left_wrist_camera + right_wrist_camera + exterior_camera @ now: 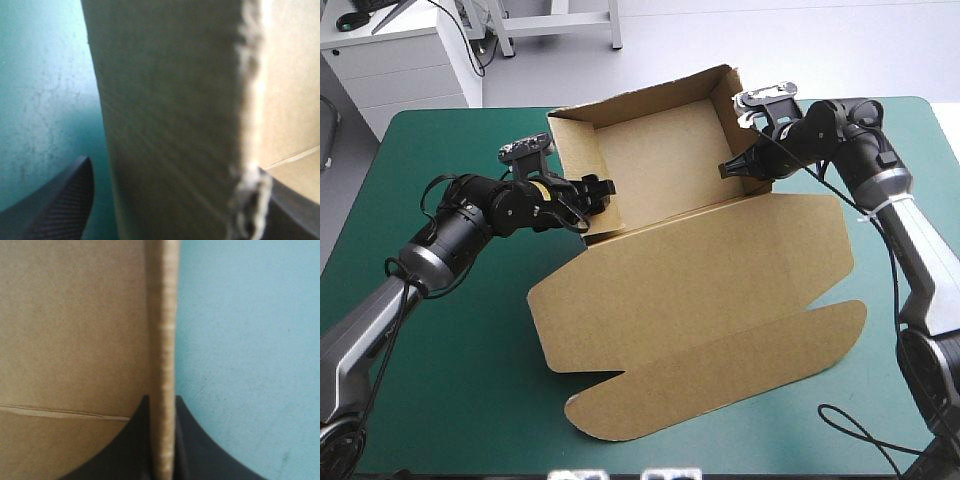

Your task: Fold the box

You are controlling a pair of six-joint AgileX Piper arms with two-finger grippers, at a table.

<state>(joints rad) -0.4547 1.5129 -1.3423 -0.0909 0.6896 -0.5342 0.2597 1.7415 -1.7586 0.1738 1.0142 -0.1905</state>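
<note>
On the teal-green desk (460, 400), the brown box (700, 290) sits as an open tray, lid flat. High and wrist views show grip: right hand (162, 402) clamps its right wall; left hand (177, 170) straddles its left wall, spread wide, partly hidden by board.

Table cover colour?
Plain teal-green; the cover shows best in the high view.

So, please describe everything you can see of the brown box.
The box is brown board, an open tray with raised walls on the far half of the teal-green cover. Its lid lies flat toward the near edge, flaps spread. The right gripper pinches the right wall; the left gripper straddles the left wall, open.
</note>
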